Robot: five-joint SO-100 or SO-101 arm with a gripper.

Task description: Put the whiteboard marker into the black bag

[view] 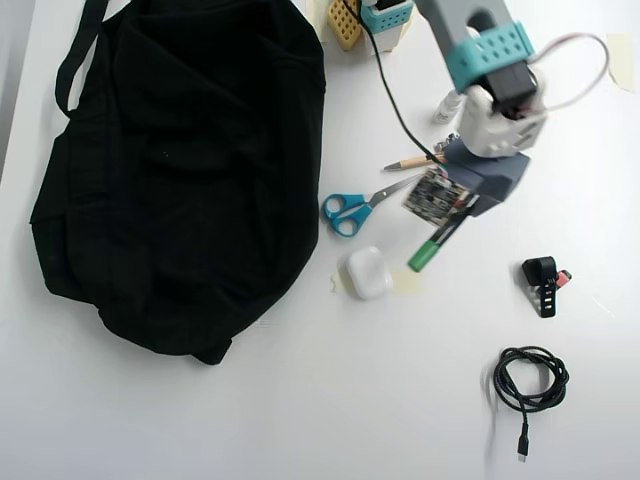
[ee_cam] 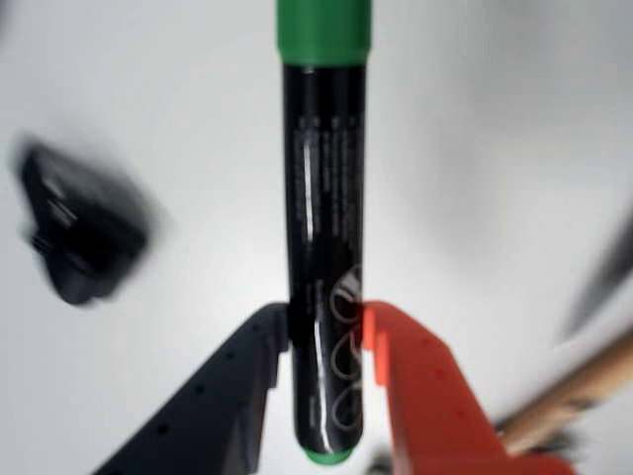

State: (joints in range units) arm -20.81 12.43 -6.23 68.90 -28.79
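The whiteboard marker (ee_cam: 321, 198), black-barrelled with a green cap and green end, runs straight up the middle of the wrist view. My gripper (ee_cam: 326, 332) is shut on its lower barrel, with the black finger (ee_cam: 247, 366) to the left and the orange finger (ee_cam: 415, 376) to the right. In the overhead view the marker (view: 432, 248) sticks out down-left from the gripper (view: 452, 218), green cap lowest. The black bag (view: 180, 170) lies far to the left, apart from the gripper. I cannot tell whether the marker touches the table.
Blue-handled scissors (view: 350, 210) and a white case (view: 365, 272) lie between the marker and the bag. A tan pen (view: 415, 160) lies beside the arm. A black-and-red clip gadget (view: 543, 280) and a coiled black cable (view: 530, 385) are at the right.
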